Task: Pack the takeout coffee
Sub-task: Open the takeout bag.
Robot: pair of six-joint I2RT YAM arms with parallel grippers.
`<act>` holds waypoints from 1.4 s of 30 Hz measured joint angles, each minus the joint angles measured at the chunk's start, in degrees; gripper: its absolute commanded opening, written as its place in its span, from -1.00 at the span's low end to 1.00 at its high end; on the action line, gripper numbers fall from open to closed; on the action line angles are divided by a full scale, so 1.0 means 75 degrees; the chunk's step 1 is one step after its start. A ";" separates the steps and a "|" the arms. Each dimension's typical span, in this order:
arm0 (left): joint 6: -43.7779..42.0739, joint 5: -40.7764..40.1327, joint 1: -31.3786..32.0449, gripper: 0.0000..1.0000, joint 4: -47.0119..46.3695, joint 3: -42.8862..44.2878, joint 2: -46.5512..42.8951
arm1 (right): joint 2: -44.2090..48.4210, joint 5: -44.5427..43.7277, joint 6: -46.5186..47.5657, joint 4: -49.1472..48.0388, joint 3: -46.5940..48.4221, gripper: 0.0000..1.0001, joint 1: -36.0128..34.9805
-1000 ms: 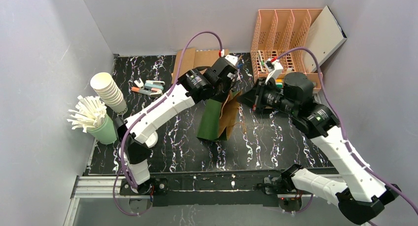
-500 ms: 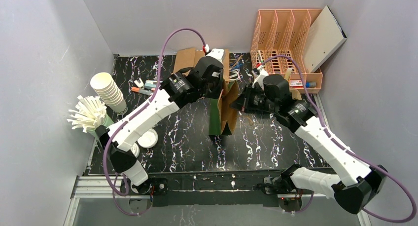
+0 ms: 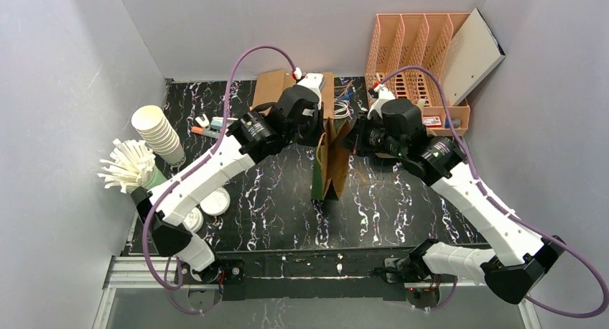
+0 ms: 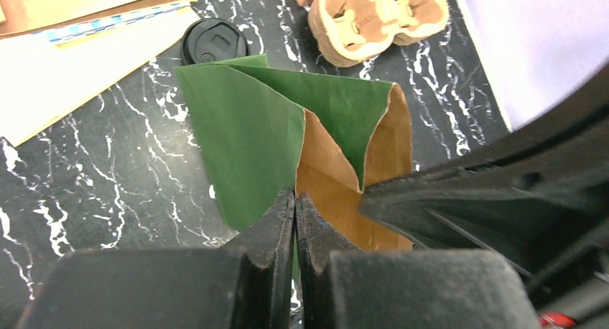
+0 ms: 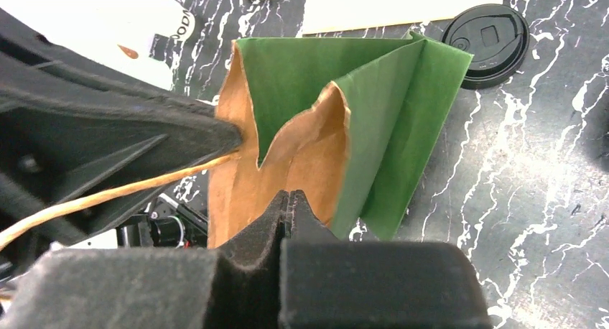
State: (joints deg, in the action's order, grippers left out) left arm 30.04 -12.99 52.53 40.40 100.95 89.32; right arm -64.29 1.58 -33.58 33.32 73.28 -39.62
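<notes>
A paper bag, green outside and brown inside, stands upright mid-table, held between both arms. My left gripper is shut on the bag's left top edge. My right gripper is shut on the opposite top edge, and a tan handle cord runs across its view. The bag's mouth is only narrowly open. A black coffee lid lies on the table beside the bag and also shows in the left wrist view. No coffee cup is seen in the bag.
A stack of white paper cups and a green cup of white stirrers stand at the left. White lids lie near the left arm. A peach file rack stands at back right. Flat bags lie behind.
Both grippers moved to the left. The bag swung from a leftward tilt to upright, and its mouth narrowed.
</notes>
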 measured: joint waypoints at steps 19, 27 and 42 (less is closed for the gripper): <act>0.0082 0.0504 -0.0484 -1.00 -0.0551 -0.0708 -0.0659 | -0.0565 -0.1816 0.0941 0.0653 0.0055 0.06 -0.0009; 0.0058 0.0831 -0.0813 -1.00 -0.0729 -0.0880 -0.0670 | -0.0356 -0.1982 0.1303 0.0606 0.0061 0.25 -0.0023; -0.0003 0.1513 -0.1192 -1.00 -0.1023 -0.1055 -0.0670 | -0.0338 -0.1941 0.1795 0.0761 0.0597 0.52 -0.0023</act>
State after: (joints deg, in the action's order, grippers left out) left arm 30.02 -1.65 43.59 32.73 93.03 84.29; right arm -66.83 -12.97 -20.12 39.03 77.76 -39.79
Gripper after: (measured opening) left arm 0.008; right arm 0.760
